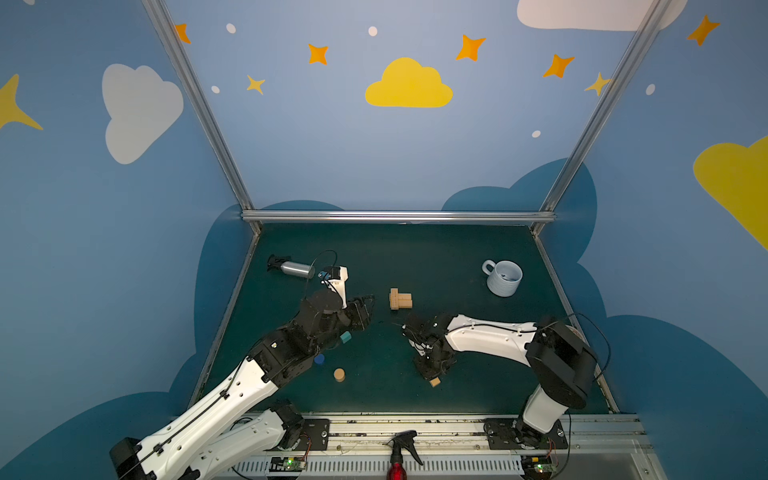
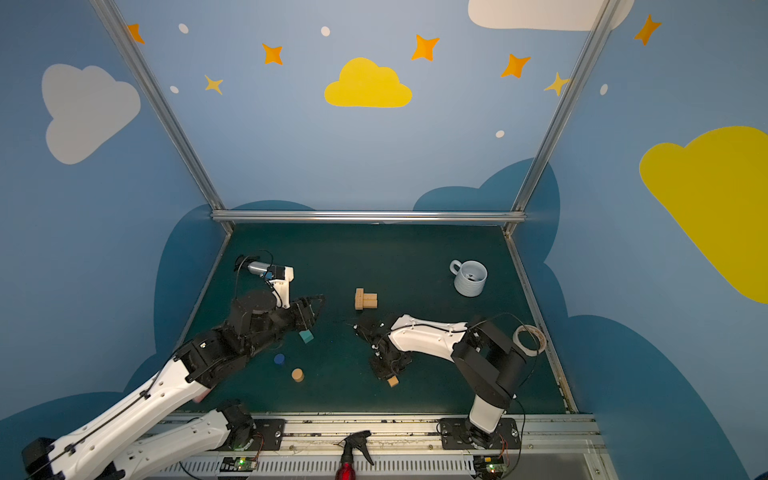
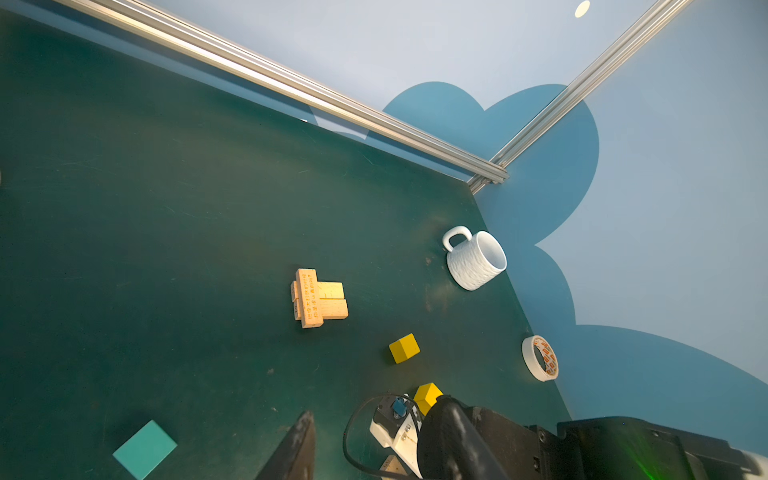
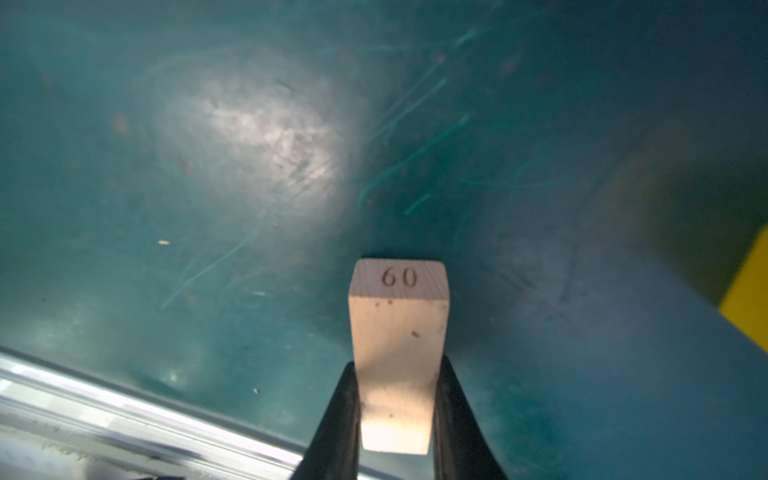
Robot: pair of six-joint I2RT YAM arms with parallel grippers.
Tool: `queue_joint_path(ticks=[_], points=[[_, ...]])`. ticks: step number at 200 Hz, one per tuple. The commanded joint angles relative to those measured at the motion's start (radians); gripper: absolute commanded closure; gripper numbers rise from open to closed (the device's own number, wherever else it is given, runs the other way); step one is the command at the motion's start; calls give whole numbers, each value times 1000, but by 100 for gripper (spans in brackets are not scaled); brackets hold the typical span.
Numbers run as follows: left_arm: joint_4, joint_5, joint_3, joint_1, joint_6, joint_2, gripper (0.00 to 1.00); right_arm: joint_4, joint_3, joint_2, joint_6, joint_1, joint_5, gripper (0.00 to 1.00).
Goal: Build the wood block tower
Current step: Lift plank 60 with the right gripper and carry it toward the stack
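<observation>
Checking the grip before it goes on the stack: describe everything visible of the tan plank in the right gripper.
The tan plank is a pale, unpainted wood oblong with square edges, faint grain and a few dark specks; 60 is burnt in near its free end. The right gripper's black jaws pinch two opposite long sides, leaving much of it sticking out. It hangs over the green table; contact is unclear. In both top views only its tip peeks out beneath the gripper.

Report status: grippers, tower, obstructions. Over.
Left gripper open, empty. Right gripper shut on tan plank. Tower base: three planks stacked mid-table. Mug and spray bottle well apart from it.
</observation>
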Motion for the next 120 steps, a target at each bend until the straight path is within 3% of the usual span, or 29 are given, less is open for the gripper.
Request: queue_joint_path(ticks=[1, 58, 120], points=[[-15, -33, 34, -2, -1, -9, 51, -55, 51, -25, 17, 6, 51, 88], [62, -41, -28, -5, -3, -28, 51, -111, 218, 15, -23, -31, 93, 90], [49, -72, -23, -3, 89, -33, 47, -173, 398, 94, -59, -162, 51, 93]])
